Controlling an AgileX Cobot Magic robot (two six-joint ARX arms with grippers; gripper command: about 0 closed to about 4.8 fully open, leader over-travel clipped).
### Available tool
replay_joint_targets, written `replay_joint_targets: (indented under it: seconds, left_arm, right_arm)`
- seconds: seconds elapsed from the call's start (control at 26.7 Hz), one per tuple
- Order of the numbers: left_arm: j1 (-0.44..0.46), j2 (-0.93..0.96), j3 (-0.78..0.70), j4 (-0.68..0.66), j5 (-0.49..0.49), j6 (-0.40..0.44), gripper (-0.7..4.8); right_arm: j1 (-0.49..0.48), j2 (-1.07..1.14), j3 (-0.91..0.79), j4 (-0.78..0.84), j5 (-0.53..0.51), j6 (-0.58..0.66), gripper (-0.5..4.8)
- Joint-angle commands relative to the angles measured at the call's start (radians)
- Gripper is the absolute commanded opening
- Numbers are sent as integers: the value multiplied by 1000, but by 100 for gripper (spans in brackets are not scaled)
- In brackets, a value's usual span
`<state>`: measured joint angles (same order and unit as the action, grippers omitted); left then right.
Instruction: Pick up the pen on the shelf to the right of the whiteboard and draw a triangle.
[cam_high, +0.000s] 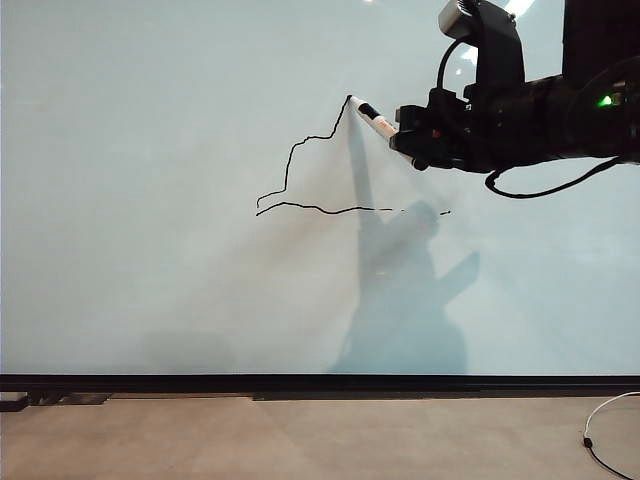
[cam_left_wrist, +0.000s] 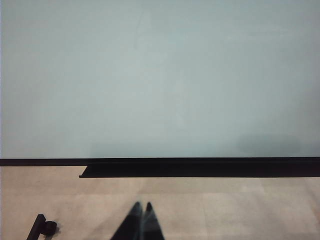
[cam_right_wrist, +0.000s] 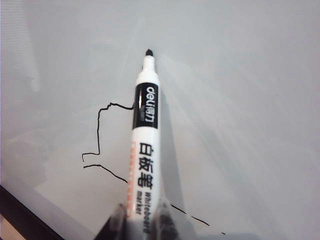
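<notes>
The right pincer (cam_high: 400, 135) grips the pen (cam_high: 372, 117) by its rear barrel, high on the right of the whiteboard (cam_high: 150, 280), the black tip touching the peak of the triangle (cam_high: 300, 175). Only the wobbly left side and a broken base line are drawn. The arm's shadow falls across the board below the pen. The left pincer (cam_left_wrist: 141, 206), fingers pressed together and holding nothing, hangs low over the worktop (cam_left_wrist: 225, 210) near the board's black bottom edge. A thin cable (cam_high: 600, 435) lies on the worktop at lower right.

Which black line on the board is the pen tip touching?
The slanted line climbing to the peak, where the pen in the right gripper ends; the flat base line lies below.
</notes>
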<state>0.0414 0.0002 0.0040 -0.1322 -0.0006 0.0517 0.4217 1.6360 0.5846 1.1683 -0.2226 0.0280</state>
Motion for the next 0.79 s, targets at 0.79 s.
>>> replay_joint_targets:
  seconds: [0.79]
  left_arm:
    - [0,0,3,6,4,0,-5]
  right_arm:
    - [-6,-3,-85,18,161,5,-4]
